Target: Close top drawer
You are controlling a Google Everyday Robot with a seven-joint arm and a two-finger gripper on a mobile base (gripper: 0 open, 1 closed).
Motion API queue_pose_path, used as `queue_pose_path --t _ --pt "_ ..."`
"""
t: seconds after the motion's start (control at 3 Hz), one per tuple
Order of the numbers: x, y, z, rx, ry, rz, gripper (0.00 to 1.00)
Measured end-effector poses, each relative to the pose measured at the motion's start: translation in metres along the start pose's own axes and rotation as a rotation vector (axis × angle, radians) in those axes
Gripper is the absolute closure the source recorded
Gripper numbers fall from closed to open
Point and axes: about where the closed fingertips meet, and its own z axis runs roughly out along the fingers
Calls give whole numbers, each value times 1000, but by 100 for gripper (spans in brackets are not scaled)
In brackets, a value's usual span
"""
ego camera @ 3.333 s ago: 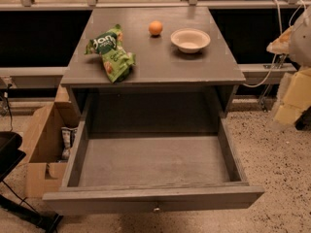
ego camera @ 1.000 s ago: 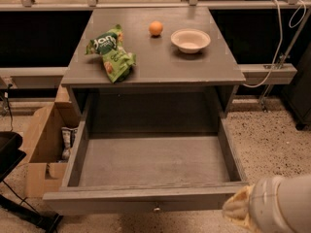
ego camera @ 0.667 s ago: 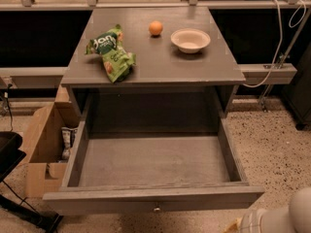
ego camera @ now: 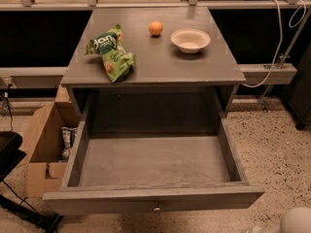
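Observation:
The top drawer (ego camera: 153, 199) is a wide grey wooden box pulled fully out of the grey cabinet (ego camera: 155, 64). Its inside is bare. Its flat front panel faces the camera at the bottom of the view, with a small round metal knob (ego camera: 156, 208) at its centre. My gripper (ego camera: 293, 223) shows only as a pale rounded shape in the bottom right corner. It is to the right of and below the drawer front, apart from it and mostly cut off by the frame edge.
On the cabinet top lie a green snack bag (ego camera: 111, 52), an orange (ego camera: 155, 28) and a pale bowl (ego camera: 190, 40). An open cardboard box (ego camera: 43, 152) stands on the floor to the left of the drawer. A black object (ego camera: 9, 152) is at the left edge. Speckled floor (ego camera: 272, 149) lies to the right.
The pale arm was beside the cabinet at the right, then swung to the bottom right by the drawer front's corner. It has since sunk lower, almost out of view. The drawer has not moved.

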Motion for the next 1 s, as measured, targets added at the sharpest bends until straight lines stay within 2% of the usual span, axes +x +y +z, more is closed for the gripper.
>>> queue_pose_path --t 0.67,1.0 --pt "-59 -45 104 -61 -172 -116 100" --pt "-87 -70 143 -93 -225 -165 100"
